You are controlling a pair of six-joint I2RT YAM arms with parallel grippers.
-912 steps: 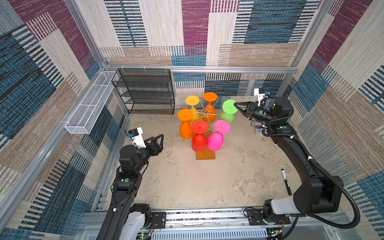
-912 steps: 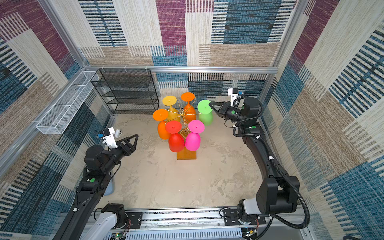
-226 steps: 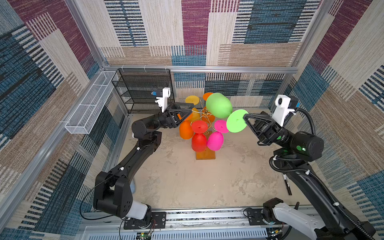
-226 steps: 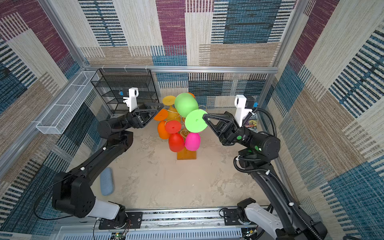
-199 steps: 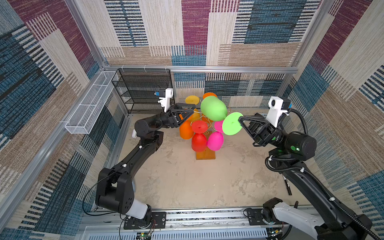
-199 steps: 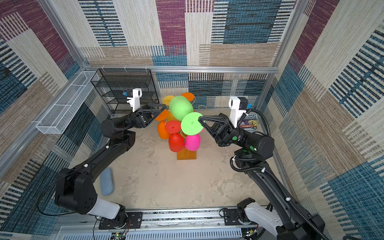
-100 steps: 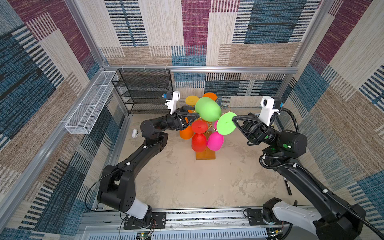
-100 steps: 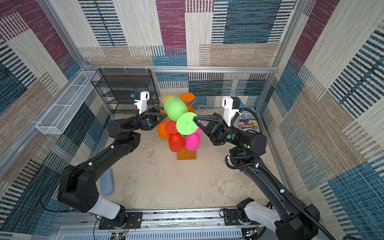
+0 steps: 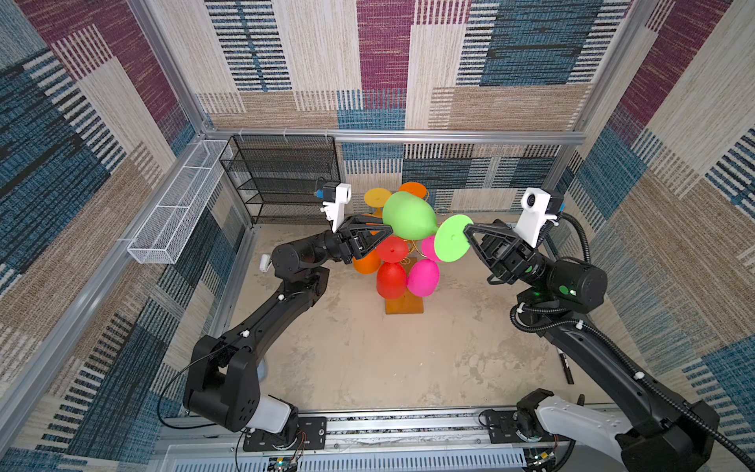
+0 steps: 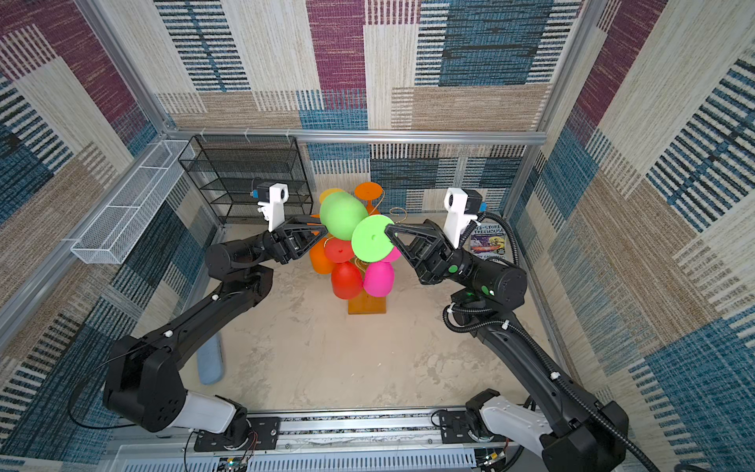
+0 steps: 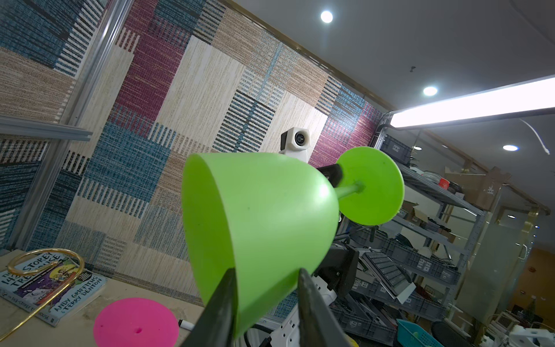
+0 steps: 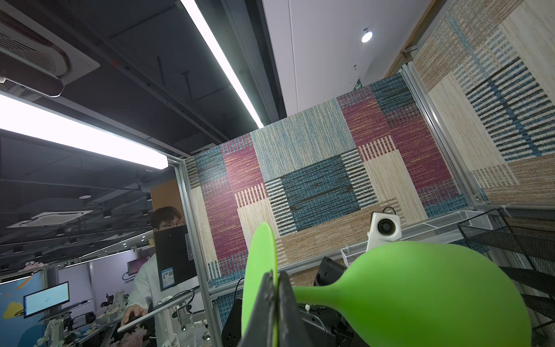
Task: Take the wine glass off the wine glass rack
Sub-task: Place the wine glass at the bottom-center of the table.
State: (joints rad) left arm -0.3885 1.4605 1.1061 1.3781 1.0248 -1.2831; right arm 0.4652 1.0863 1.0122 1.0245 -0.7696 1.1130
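The lime-green plastic wine glass [image 9: 408, 220] lies horizontal in mid-air above the gold-wire, wooden-based wine glass rack [image 9: 403, 305], its foot disc pinched by the right gripper [image 12: 277, 278], its bowl rim between the left gripper's closing fingers.

six wine glasses [image 9: 408, 220], one rack [image 9: 404, 305]

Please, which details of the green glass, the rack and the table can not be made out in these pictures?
- wine glass rack: in both top views its post and wire arms are mostly hidden behind the hanging coloured glasses.
- left gripper: in the left wrist view its fingers reach the green wine glass bowl; whether they press it is unclear.
- blue object: in a top view, partly covered by the left arm; unidentifiable.
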